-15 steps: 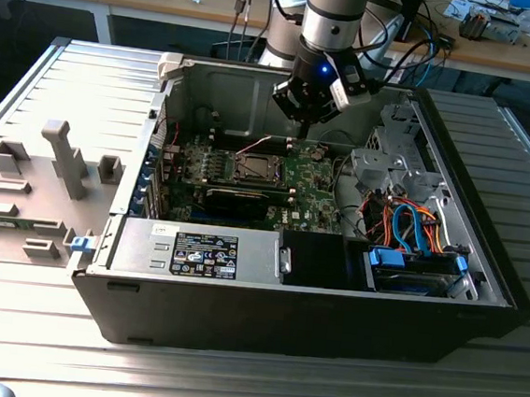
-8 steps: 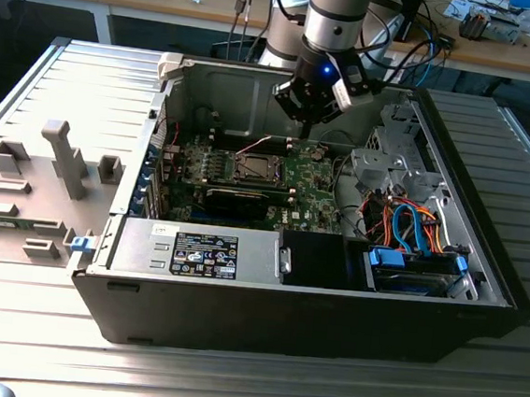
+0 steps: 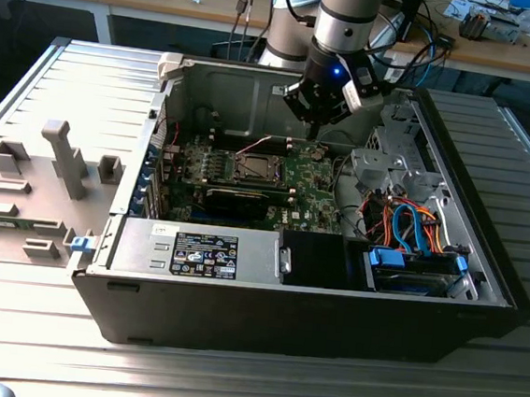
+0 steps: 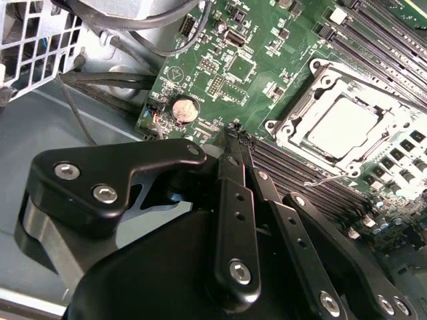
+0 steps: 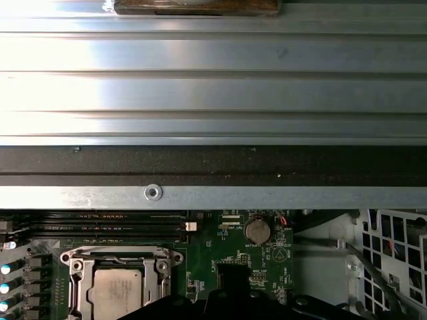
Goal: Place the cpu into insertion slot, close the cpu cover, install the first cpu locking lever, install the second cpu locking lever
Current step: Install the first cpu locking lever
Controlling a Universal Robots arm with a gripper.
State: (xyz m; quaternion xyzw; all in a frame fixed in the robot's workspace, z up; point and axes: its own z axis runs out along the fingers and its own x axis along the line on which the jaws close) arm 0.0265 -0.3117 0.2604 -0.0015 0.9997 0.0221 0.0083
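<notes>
Fingers: in the second wrist view the two black fingertips (image 4: 230,143) are pressed together into one point, with nothing pinched between them. The gripper (image 4: 235,137) hangs over the green circuit board (image 4: 200,67), its tip beside the coin battery (image 4: 185,110) and at the end of the row of memory slots (image 4: 300,177). It touches nothing that I can see.

Socket: the cpu (image 4: 340,127) lies flat in its insertion slot (image 3: 252,168), grey top up. The cpu cover (image 5: 75,263) looks folded down around it, framing the chip. So placing and covering read as done, by my judgement.

Levers: a thin wire lever (image 4: 327,180) stands raised from the socket's corner, its free end over the memory slots. It is not hooked under its catch. I cannot make out the other lever.

Position: in the exterior view the gripper sits inside the open computer case (image 3: 256,94), toward the exterior view's right of the socket and clearly apart from it.

Note on the lever step: closed fingers suit pushing. Press on the wire near its free end, not on the cover. Sweep it down and then sideways under the catch. Keep the tip clear of the memory slots and the small parts around the battery. A slip off the round wire is the main risk.
</notes>
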